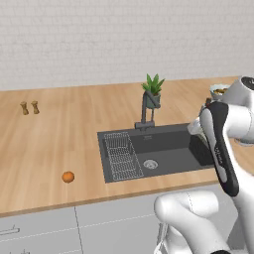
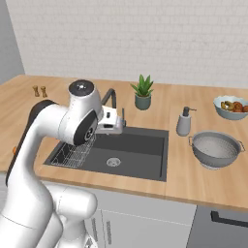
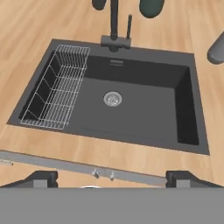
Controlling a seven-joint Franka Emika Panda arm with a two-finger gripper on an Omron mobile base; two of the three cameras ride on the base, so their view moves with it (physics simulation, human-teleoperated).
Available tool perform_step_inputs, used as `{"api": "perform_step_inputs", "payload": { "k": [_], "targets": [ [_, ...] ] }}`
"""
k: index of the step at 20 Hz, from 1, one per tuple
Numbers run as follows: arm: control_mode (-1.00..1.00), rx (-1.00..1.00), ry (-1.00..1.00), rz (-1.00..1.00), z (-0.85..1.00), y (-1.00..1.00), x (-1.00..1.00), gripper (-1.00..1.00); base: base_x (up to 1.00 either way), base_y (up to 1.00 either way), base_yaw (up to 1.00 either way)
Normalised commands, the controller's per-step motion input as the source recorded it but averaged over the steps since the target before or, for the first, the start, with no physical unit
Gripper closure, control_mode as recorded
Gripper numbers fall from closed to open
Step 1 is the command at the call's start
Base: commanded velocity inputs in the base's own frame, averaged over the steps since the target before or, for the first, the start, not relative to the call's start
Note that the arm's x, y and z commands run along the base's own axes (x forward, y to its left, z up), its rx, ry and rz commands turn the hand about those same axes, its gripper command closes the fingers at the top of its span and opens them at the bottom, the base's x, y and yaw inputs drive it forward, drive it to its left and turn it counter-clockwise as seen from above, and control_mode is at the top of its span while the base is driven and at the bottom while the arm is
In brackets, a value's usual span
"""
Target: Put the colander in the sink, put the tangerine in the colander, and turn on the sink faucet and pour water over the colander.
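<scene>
Gripper [image 3: 112,178]: we see its tips spread wide, holding nothing, above the sink [image 3: 144,118].
Colander [image 2: 215,149]: on the counter right of the sink, beside the soap dispenser [image 2: 184,121].
Tangerine [image 1: 68,176]: on the counter left of the sink.

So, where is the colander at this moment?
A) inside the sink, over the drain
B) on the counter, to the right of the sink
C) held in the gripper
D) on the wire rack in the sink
B: in the right base view the colander stands on the wooden counter to the right of the sink, in front of the soap bottle.
</scene>
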Motion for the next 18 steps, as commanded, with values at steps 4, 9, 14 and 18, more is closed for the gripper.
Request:
{"api": "perform_step_inputs", "payload": {
  "k": [4,9,14,18],
  "targets": [
    [-1.0,-0.01,0.0,0.24,-0.09,-0.85,-0.05,-1.0,0.0,0.0,0.0],
    [-1.0,-0.02,0.03,0.2,-0.06,-0.83,0.03,-1.0,0.0,0.0,0.0],
    [-1.0,0.0,0.25,0.06,-0.05,-0.77,0.29,-1.0,0.0,0.0,0.0],
    [-1.0,0.0,0.27,0.0,-0.08,-0.71,0.48,-1.0,0.0,0.0,0.0]
  ]
}}
